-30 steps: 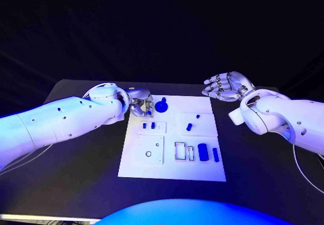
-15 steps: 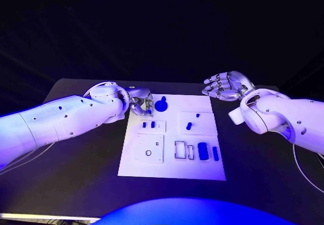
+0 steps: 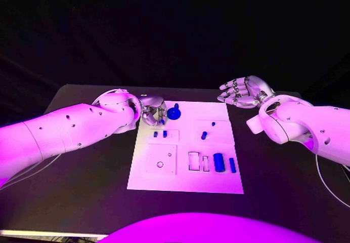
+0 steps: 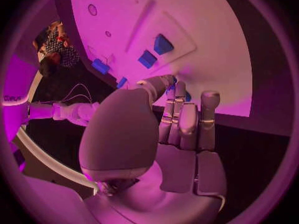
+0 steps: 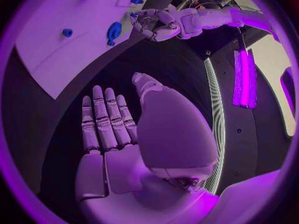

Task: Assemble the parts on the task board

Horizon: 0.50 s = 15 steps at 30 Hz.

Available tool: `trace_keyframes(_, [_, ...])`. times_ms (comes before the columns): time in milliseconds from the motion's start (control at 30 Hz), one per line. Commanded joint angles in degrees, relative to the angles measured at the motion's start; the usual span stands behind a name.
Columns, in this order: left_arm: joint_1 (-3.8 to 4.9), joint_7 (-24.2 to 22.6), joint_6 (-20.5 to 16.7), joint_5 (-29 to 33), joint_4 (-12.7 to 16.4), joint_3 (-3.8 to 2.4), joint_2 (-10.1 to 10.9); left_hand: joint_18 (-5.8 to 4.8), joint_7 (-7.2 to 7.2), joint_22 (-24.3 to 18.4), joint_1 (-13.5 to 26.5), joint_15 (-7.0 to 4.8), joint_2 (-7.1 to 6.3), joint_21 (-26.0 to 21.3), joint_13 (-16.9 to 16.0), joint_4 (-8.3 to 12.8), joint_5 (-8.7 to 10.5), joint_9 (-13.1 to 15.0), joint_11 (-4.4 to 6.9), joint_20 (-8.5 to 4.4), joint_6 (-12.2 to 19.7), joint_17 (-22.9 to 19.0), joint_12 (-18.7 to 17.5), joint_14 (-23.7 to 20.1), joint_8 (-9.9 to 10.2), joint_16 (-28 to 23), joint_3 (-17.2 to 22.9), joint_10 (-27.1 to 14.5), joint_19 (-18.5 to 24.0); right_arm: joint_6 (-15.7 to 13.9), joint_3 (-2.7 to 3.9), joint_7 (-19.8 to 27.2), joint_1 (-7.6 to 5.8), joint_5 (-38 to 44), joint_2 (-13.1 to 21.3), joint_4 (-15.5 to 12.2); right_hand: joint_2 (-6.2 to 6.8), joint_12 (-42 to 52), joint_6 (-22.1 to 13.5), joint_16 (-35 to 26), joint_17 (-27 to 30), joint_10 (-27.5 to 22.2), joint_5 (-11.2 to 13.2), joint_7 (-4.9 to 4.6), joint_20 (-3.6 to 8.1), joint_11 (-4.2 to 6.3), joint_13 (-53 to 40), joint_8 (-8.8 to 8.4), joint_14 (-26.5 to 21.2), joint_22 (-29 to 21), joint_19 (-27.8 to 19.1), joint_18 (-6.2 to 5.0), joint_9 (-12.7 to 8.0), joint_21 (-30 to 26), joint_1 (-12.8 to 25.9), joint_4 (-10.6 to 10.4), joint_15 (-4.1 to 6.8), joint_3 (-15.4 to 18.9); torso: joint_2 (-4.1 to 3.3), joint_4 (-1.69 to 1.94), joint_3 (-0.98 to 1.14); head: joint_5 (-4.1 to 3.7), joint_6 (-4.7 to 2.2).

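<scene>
The task board [image 3: 186,179], a white plate, lay in the middle of the black table [image 3: 80,192], with its long axis running away from the robot. The blue parts were distributed across it. A large rounded blue part [image 3: 173,113] sat at the far edge of the board. 2 small blue parts [image 3: 160,134] stood side by side in a square panel on the board's left half, and 2 short blue parts were in the panel to their right. Nearer the robot, a blue block [image 3: 219,162] and a slim blue bar [image 3: 232,165] lay beside 2 rectangular recesses [image 3: 198,162] on the right half. The left near panel [image 3: 160,159] carried an oval hole and a smaller hole.

The left hand [image 3: 152,112] was at the board's far left corner, just beside the large rounded blue part. In the left wrist view its fingers [image 4: 187,119] lay curled towards the thumb, reaching over the board's edge. Whether the fingertips touched a part could not be determined, as the hand itself hid them.

The right hand [image 3: 244,92] was off the board, beyond its far right corner and over the table. In the right wrist view its fingers [image 5: 104,117] were extended, palm exposed, with nothing in its grasp.
</scene>
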State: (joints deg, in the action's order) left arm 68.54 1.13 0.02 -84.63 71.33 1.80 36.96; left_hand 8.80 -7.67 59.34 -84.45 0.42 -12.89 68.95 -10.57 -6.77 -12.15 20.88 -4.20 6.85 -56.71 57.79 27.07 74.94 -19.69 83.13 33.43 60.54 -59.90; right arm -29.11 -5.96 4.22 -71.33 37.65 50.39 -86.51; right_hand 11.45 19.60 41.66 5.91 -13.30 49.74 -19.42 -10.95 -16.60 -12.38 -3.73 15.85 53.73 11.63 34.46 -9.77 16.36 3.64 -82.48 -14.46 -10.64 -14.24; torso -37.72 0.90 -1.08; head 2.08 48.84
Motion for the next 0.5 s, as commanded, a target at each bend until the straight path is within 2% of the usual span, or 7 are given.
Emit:
trace_keyframes(33, [-0.04, -0.5, 1.1, 0.5, 0.0, 0.01, -0.2, -0.60, -0.04, -0.1, 0.4, 0.24, 0.00, -0.2, 0.1, 0.0, 0.27, 0.1, 0.08, 0.06, -0.5, -0.1, -0.2, 0.1, 0.1, 0.2, -0.1, 0.3, 0.0, 0.8, 0.02, 0.7, 0.03, 0.5, 0.0, -0.1, -0.45, -0.3, 0.5, -0.3, 0.1, 0.2, -0.4, -4.98, -0.09, -0.06, 0.1, -0.14, -0.3, 0.0, -0.4, 0.17, 0.0, -0.2, -0.1, -0.2, 0.02, 0.1, -0.02, 0.05, -0.04, -0.10, 0.09])
trace_keyframes(500, [-0.06, -0.4, 2.6, 0.8, -0.1, 0.24, -0.3, -0.57, -0.02, -0.3, 0.5, 0.26, -0.08, -0.3, 0.1, 0.0, 0.42, 0.1, 0.07, 0.09, -0.5, -0.3, -0.4, 0.0, 0.2, 0.1, -0.2, 0.4, 0.2, 0.7, 0.02, 0.7, 0.03, 0.5, 0.0, -0.1, -0.48, -0.4, 0.5, -0.3, 0.1, 0.2, -0.4, -4.98, -0.09, -0.06, 0.1, -0.14, -0.2, -0.2, -0.6, 0.18, -0.1, -0.2, -0.1, -0.2, 0.02, 0.0, 0.00, 0.02, -0.05, -0.12, 0.12])
